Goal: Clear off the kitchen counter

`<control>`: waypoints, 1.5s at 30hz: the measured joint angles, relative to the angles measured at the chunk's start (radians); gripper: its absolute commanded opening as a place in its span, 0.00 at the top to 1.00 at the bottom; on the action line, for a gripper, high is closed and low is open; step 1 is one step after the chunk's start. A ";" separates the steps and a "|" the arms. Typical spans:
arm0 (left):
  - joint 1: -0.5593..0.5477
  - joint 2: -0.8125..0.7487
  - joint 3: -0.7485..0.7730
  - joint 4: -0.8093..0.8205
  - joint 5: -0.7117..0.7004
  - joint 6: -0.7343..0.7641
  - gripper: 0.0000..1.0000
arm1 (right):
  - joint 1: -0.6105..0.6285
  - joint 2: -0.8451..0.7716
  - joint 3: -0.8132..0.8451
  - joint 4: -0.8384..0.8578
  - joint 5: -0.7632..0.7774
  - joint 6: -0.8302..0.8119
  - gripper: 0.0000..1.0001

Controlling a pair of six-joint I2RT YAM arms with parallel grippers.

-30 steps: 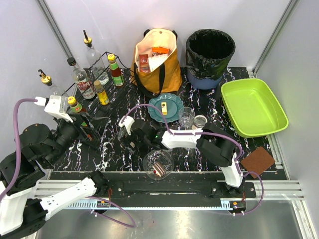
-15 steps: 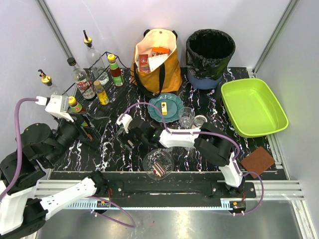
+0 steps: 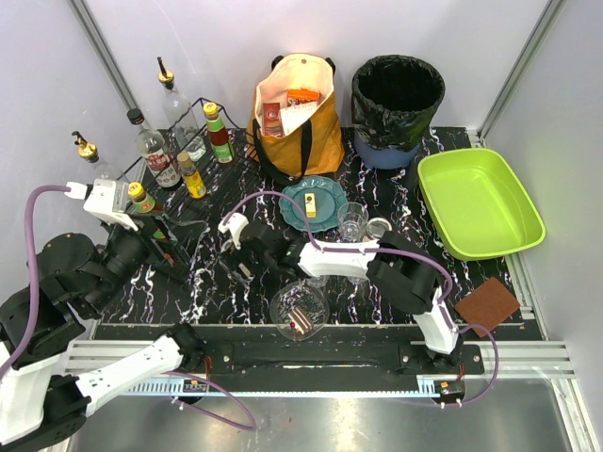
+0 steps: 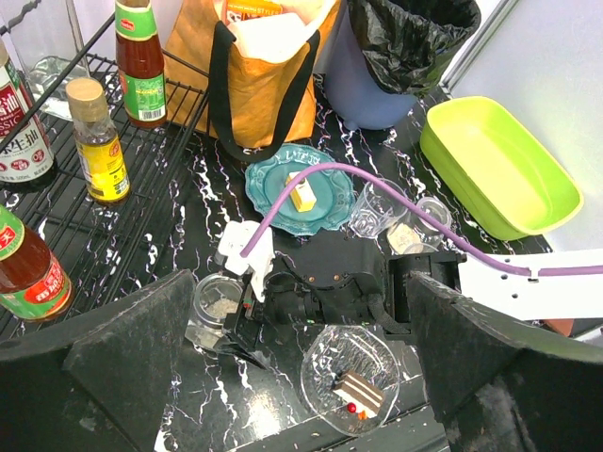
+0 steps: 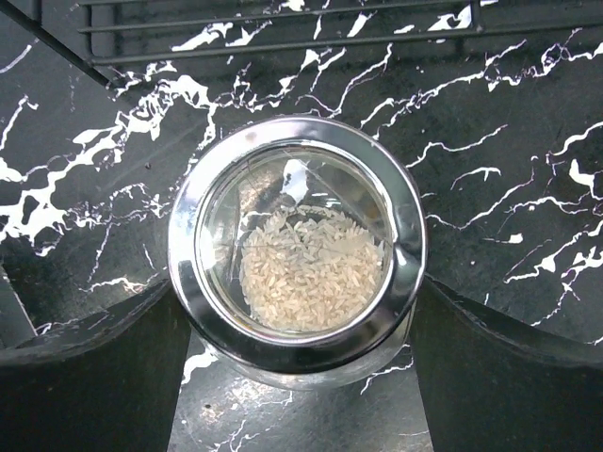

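The kitchen counter [image 3: 203, 294] is black with white veins. On its left half stands a glass jar of rice [image 5: 301, 254] with a chrome rim, also seen in the left wrist view [image 4: 217, 299]. My right gripper [image 5: 297, 306] reaches across low to the left, and both fingers press against the jar's sides. My left gripper [image 4: 301, 282] hangs above the counter's left part with its jaws wide open and nothing between them; in the top view it sits by the wire rack [image 3: 160, 247].
A clear plate with cake [image 3: 300, 311] lies at the front edge. A teal plate with butter [image 3: 313, 202], a glass [image 3: 352, 221] and a small jar [image 3: 378, 229] stand mid-counter. Bottles fill the wire rack [image 3: 179, 179]; orange bag [image 3: 297, 113], bin [image 3: 398, 99], green tray [image 3: 479, 202], brown sponge [image 3: 486, 306].
My right gripper has slid a little further left around the rice jar and its jaws have narrowed onto it. The left arm has not moved.
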 measured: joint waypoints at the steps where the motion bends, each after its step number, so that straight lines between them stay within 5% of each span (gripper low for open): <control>1: 0.000 0.000 0.004 -0.001 0.000 0.002 0.01 | 0.000 0.000 0.007 -0.007 0.000 0.005 0.61; 45: 0.000 0.007 0.090 0.000 -0.027 0.055 0.01 | 0.018 0.191 0.292 0.076 0.036 0.012 0.69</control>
